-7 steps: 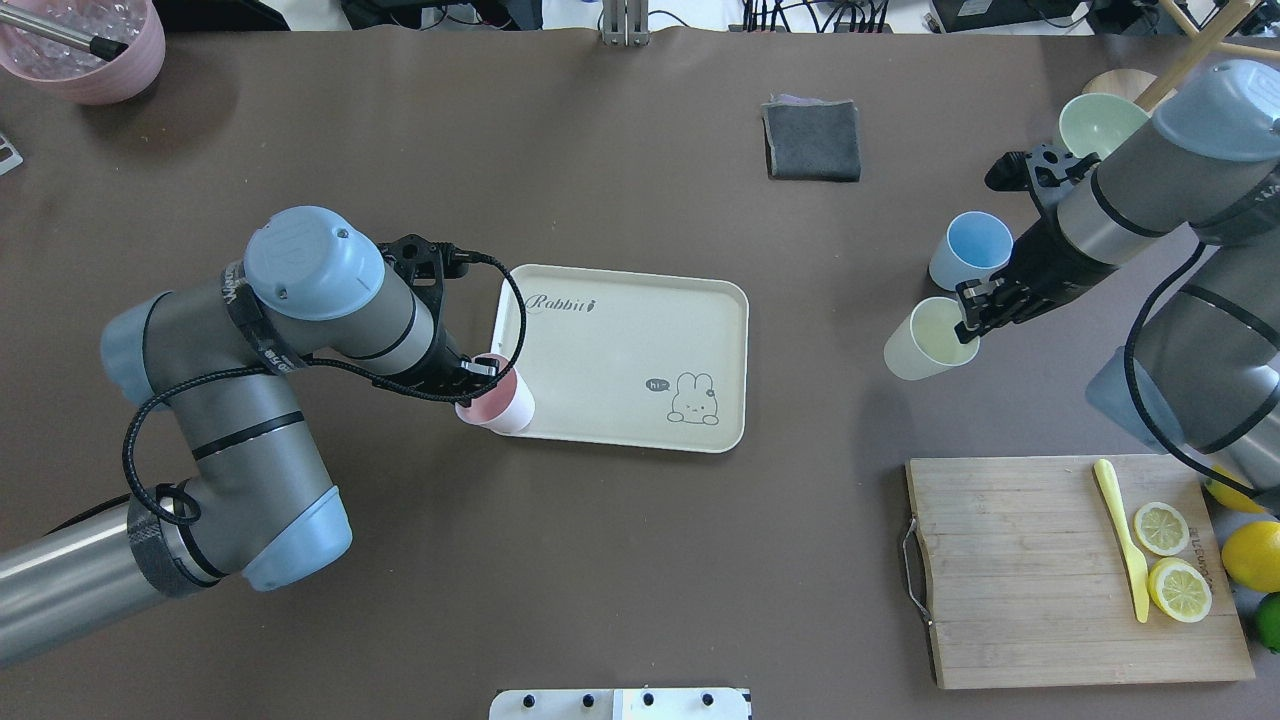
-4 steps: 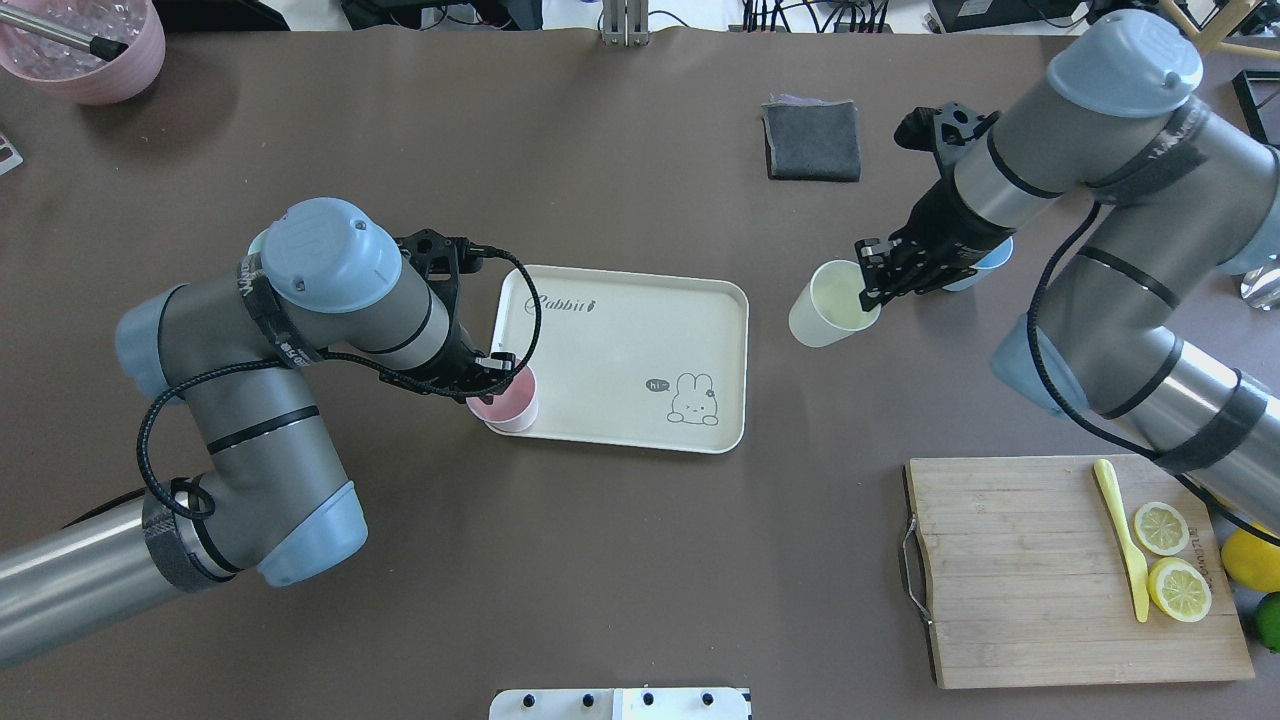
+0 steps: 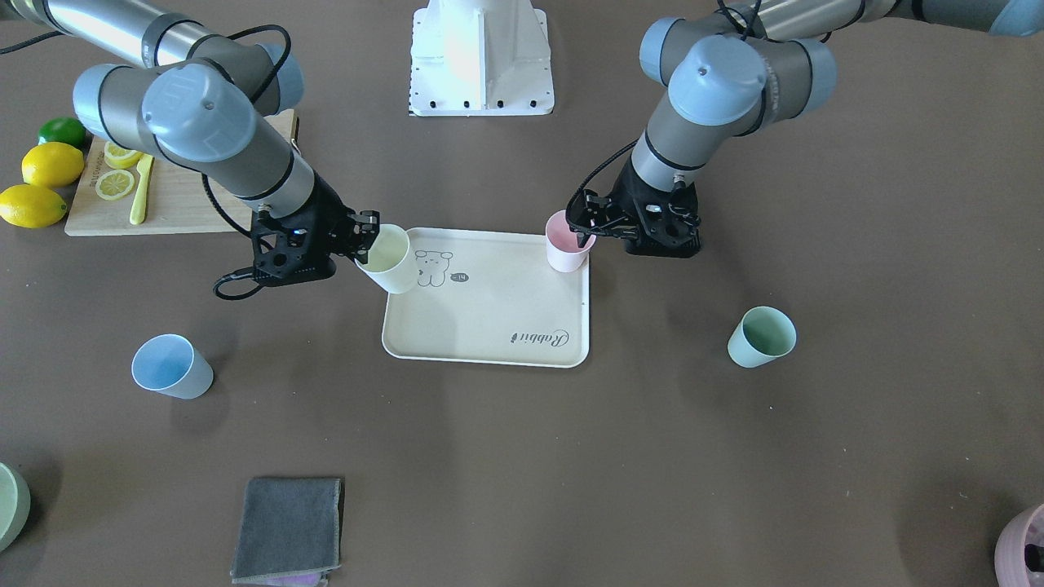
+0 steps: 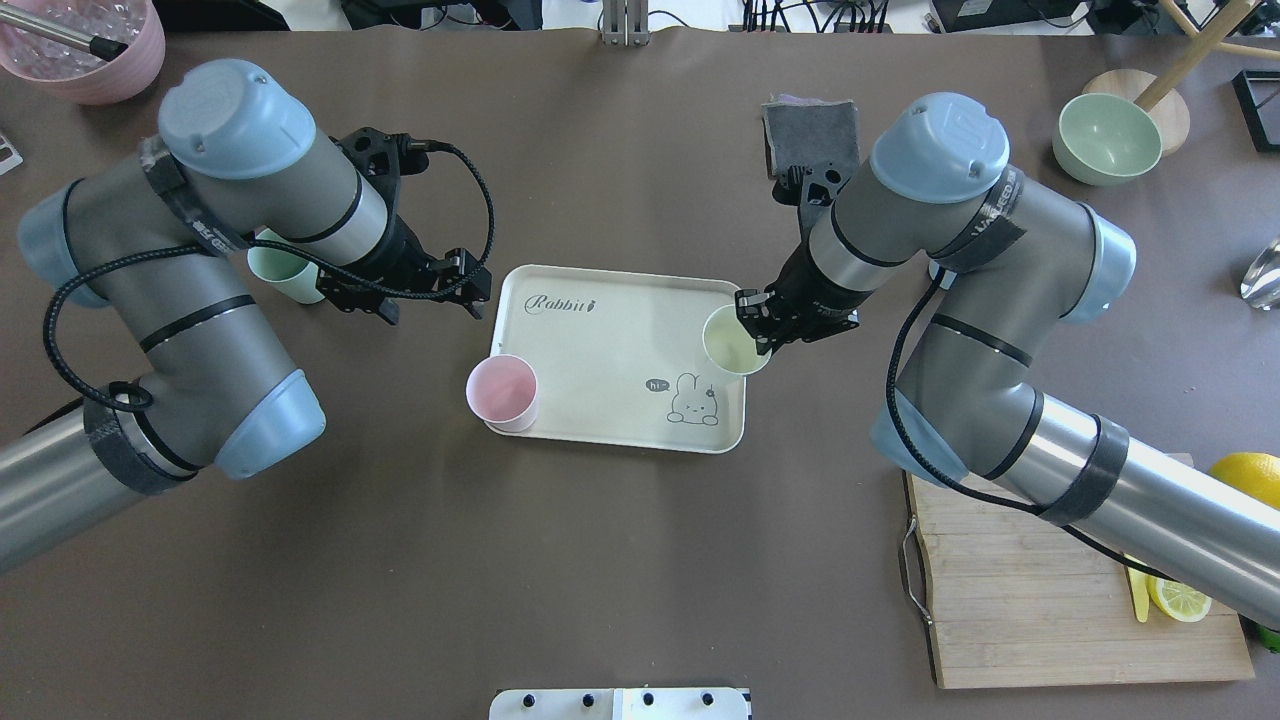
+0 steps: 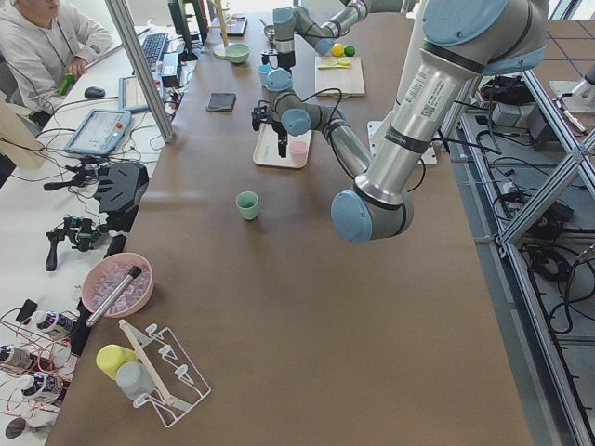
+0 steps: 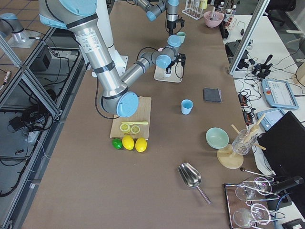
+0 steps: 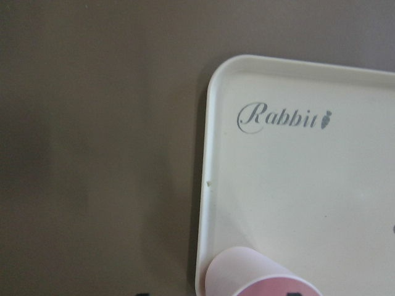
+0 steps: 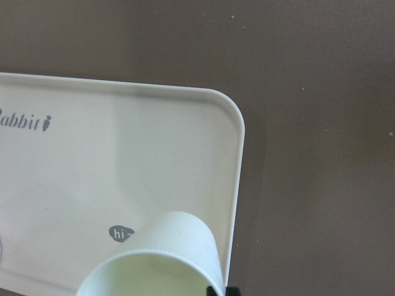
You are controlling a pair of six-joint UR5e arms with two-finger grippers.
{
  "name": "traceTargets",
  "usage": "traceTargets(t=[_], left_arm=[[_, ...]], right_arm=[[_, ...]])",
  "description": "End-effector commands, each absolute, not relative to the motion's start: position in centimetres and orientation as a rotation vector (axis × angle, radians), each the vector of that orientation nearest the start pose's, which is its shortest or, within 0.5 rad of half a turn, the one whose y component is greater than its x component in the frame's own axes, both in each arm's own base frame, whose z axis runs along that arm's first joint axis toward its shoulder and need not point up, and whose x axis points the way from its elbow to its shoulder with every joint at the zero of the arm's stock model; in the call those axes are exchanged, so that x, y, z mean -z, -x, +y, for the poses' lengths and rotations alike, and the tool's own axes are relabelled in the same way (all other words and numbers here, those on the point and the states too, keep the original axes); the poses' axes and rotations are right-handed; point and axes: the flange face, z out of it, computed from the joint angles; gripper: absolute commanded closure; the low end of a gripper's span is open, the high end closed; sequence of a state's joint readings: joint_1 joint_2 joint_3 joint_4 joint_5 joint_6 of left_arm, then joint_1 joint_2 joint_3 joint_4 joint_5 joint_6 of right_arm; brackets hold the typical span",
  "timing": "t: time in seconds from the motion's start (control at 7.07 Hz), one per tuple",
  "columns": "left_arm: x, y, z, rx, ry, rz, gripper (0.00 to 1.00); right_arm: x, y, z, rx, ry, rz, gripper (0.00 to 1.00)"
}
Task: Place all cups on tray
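Left gripper (image 4: pixel 432 300) spread wide — right gripper (image 4: pixel 757 328) pinched tight, both elbows outward.

We are in a robotics lab: around the table (image 5: pixel 279 307) stand teach pendants (image 5: pixel 98 130), aluminium framing (image 5: pixel 141 70), cable bundles (image 5: pixel 558 307) and a seated operator (image 5: pixel 42 42).

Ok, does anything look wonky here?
Only the yellow cup: it leans sideways over the edge of the tray, pinched at its rim by the right tool. The pink cup stands straight on the tray. Nothing is spilled.
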State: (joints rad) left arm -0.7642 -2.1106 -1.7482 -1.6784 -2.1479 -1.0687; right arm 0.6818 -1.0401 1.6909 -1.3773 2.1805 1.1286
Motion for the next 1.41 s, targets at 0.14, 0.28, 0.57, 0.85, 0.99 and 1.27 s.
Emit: traceTargets(t=[0.14,0.28,0.57,0.85,0.99,1.27], left_arm=[[-27.6,-38.4,-53.5,0.026,-0.052,0.918,0.02],[-28.1,-37.4,-54.7,0.039,-0.061,0.908,0.02],[-33.0,-32.7,-58.1,-0.050,-0.127,0.840,0.02],[-38.6,-29.3,-59.5,-0.133,-0.149,0.781,0.02],[-41.6,-29.5,-59.9,-0.135,-0.156,0.782,0.02],[-47.6,-30.1,-60.5,-0.137,-0.166,0.793,0.11]], right_arm=[[-27.1,48.9,-44.9,0.041,0.047,-0.973,0.93],[-26.4,48.6,-45.4,0.036,0.038,-0.976,0.01],[-26.8,41.6,-50.9,-0.026,0.053,-1.016,0.00],[-29.2,34.8,-54.8,-0.023,0.028,-1.032,0.00],[-31.0,32.1,-56.2,-0.017,0.009,-1.017,0.00],[-34.3,28.0,-59.5,0.035,-0.019,-0.937,0.00]])
